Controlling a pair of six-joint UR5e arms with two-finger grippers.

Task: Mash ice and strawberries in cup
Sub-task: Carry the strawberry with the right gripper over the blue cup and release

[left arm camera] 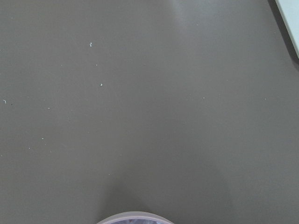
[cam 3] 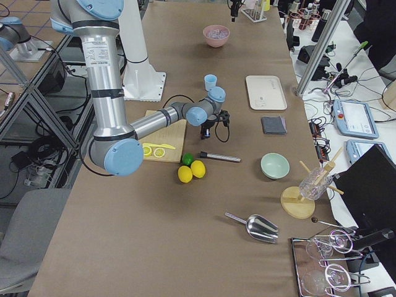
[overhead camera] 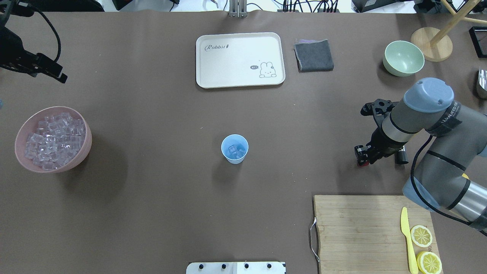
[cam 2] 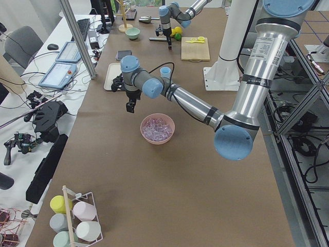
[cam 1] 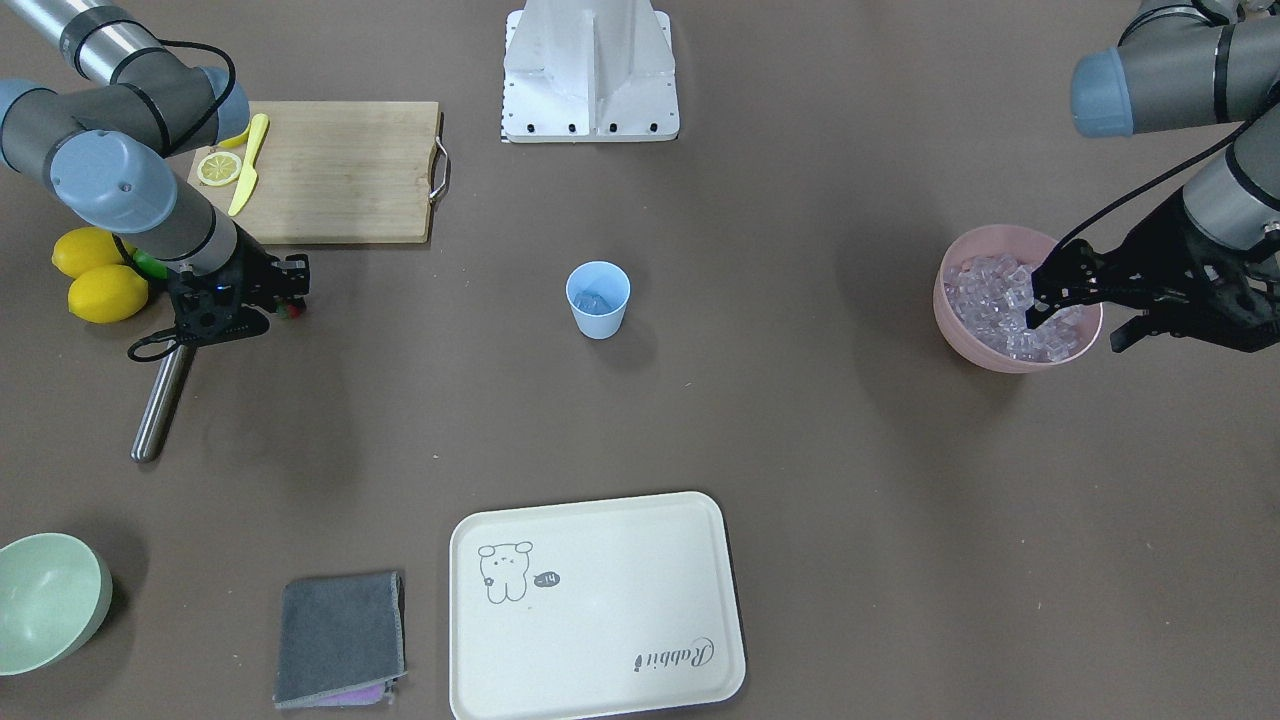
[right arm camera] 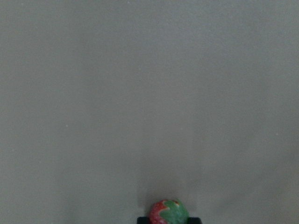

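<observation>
The light-blue cup (cam 1: 598, 298) stands upright mid-table with a few ice cubes (overhead camera: 236, 151) in it. My right gripper (cam 1: 288, 300) is shut on the small red strawberry (right arm camera: 168, 213), held low over the table near the cutting board, well to the cup's side. It shows in the overhead view (overhead camera: 362, 160) too. My left gripper (cam 1: 1040, 300) hangs raised beside the pink bowl (cam 1: 985, 352) heaped with ice cubes (overhead camera: 53, 139). Its jaws look apart with nothing between them. The left wrist view shows only bare table, the bowl's rim (left arm camera: 135, 216) and the tray's edge.
A wooden cutting board (cam 1: 340, 170) holds a yellow knife (cam 1: 247, 165) and two lemon slices (cam 1: 218, 168). Two lemons (cam 1: 100, 280) and a lime (cam 1: 150, 265) lie beside it. A metal rod (cam 1: 160, 400), cream tray (cam 1: 600, 600), grey cloth (cam 1: 340, 635) and pale green bowl (cam 1: 50, 600) sit around.
</observation>
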